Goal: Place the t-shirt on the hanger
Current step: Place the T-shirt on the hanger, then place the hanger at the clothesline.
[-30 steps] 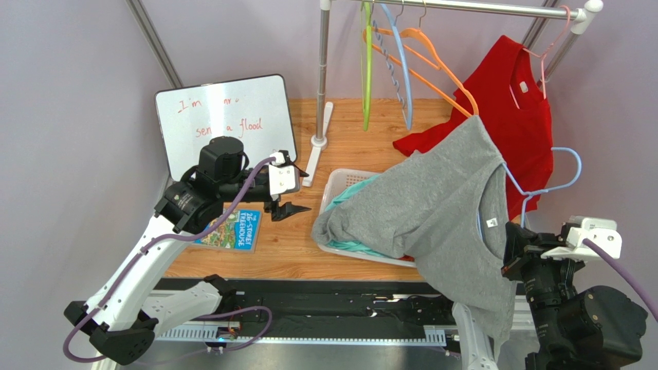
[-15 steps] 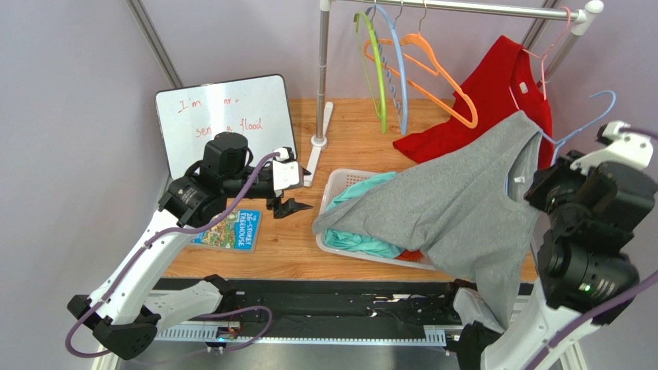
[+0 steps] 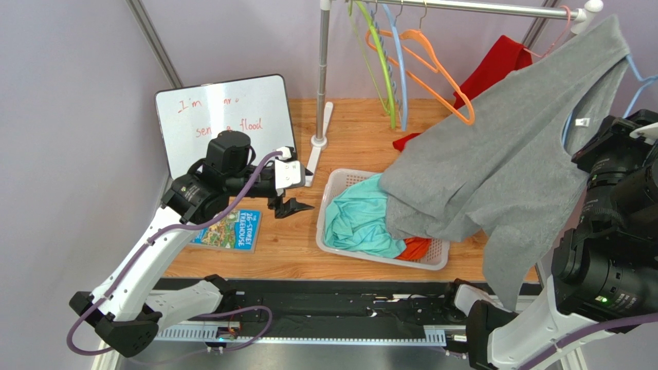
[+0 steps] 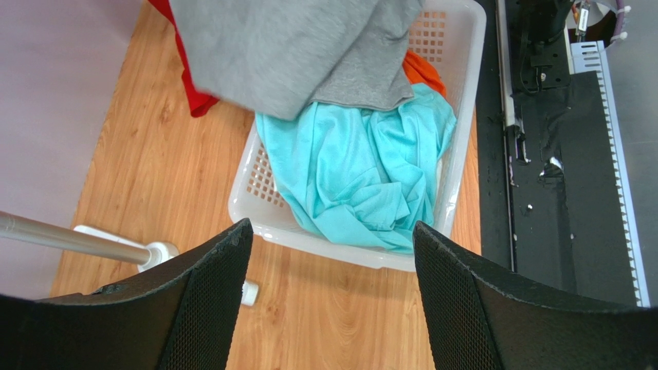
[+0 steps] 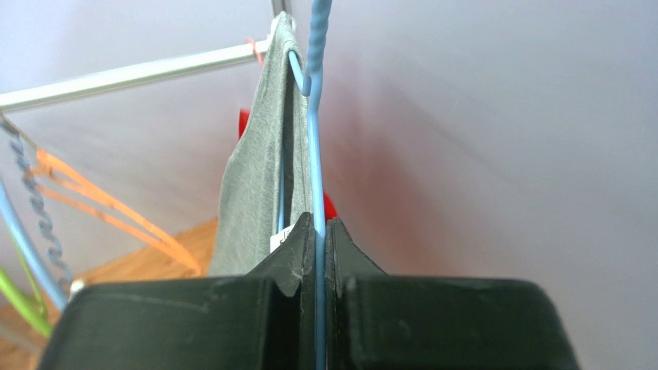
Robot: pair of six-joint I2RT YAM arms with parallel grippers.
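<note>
The heather-grey t-shirt [image 3: 502,162] is draped on the thin periwinkle-blue hanger [image 5: 315,154] and is carried high at the right. One shoulder is raised to the level of the metal rail [image 3: 479,8]. The cloth is hung slantwise, and its body is spread down and leftwards over the white basket [image 3: 328,208]. A small white label is shown at the neck. The hanger is seen edge-on, its wire clamped in the right gripper [image 5: 315,231].

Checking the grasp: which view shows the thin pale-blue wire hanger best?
Right wrist: the thin pale-blue wire hanger is clamped in the right pincer, the heather-grey t-shirt hanging alongside. Top external shows only slivers; left wrist none.
</note>
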